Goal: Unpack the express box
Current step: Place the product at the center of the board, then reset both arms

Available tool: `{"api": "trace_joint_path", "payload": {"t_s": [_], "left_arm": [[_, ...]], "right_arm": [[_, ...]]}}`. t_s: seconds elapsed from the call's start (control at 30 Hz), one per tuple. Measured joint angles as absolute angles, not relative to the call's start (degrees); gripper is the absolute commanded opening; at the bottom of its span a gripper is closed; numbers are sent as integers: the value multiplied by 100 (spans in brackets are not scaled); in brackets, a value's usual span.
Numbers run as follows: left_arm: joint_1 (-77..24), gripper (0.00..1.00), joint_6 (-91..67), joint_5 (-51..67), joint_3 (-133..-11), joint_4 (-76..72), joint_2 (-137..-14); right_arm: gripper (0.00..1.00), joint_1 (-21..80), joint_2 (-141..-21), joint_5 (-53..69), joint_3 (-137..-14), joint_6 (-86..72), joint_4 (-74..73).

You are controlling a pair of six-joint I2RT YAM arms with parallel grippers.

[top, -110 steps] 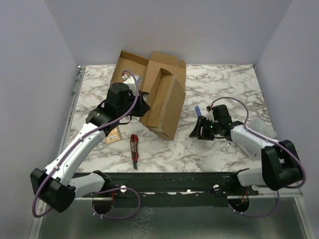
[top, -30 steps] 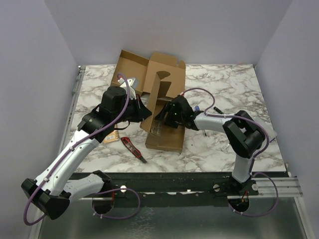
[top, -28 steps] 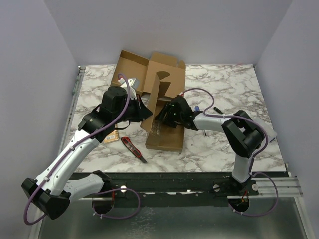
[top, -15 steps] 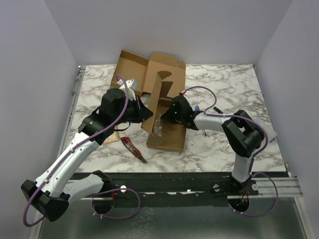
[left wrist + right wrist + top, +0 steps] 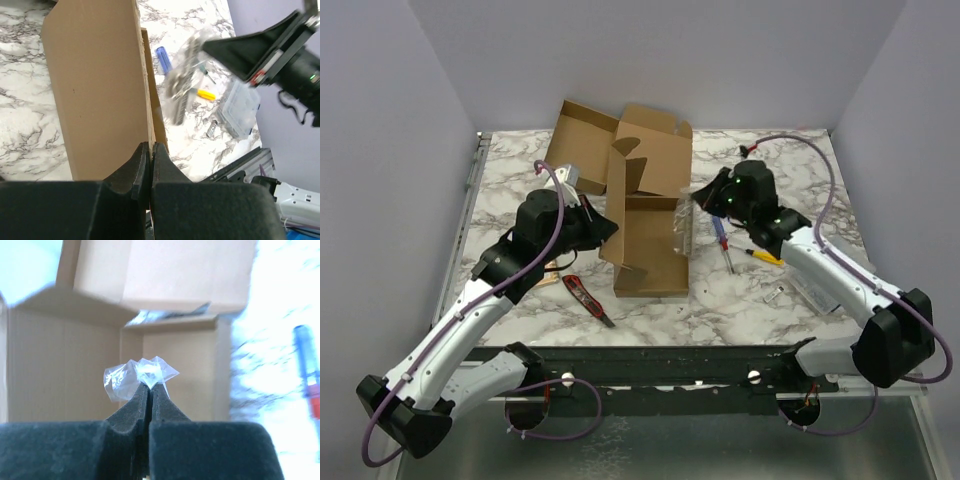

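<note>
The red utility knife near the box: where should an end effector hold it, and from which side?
Probably the middle of the red utility knife, from straight above, closing across its narrow width. It lies flat and slanted on the table, with bare marble along both long sides.

Blurred clear bag with unreadable contents; blue-handled tool cut off at right wrist view's edge.
</note>
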State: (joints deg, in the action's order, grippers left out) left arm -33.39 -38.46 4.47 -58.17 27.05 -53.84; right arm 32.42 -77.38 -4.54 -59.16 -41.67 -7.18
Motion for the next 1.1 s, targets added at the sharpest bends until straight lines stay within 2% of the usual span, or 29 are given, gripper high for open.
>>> {"api": "trace_joint_path", "payload": {"t_s": [0.03, 0.27, 0.43, 0.57, 0.67, 0.7, 0.83, 0.93, 1.0, 1.1], "left_arm": [[-3339, 12, -3859, 405, -5813, 2705, -5378], [-3339, 33, -3723, -110, -5675, 2834, -5192], [-3343, 48, -3518, -561, -5623, 3024, -5159], [-3345, 70, -3297, -956, -5658, 3275, -5052], [-3345, 81, -3170, -1317, -5749, 3583, -4950], [-3345, 83, -3142, -1439, -5802, 3682, -4912], [-3345, 88, -2993, -1905, -6145, 4016, -4536], [-3345, 89, -2886, -2104, -6493, 4045, -4174], [-3345, 90, -2790, -2161, -6783, 3988, -4023], [-3345, 90, -2624, -2196, -7201, 3822, -3826]], "right_arm": [[0, 3006, -7675, -416, -5999, -4088, -834], [0, 1409, -8313, -158, -7026, -3509, -1391], [0, 816, -9478, 82, -8005, -3159, -1511], [0, 486, -10471, 508, -8722, -2987, -1671], [2, 403, -11032, 690, -9181, -2888, -1778], [5, 349, -11201, 722, -9336, -2842, -1874], [49, 292, -11915, 832, -10320, -2604, -2401], [72, 292, -12261, 786, -10901, -2370, -2790], [78, 292, -12289, 650, -10973, -2222, -3022], [80, 305, -12140, 438, -10853, -2027, -3269]]}}
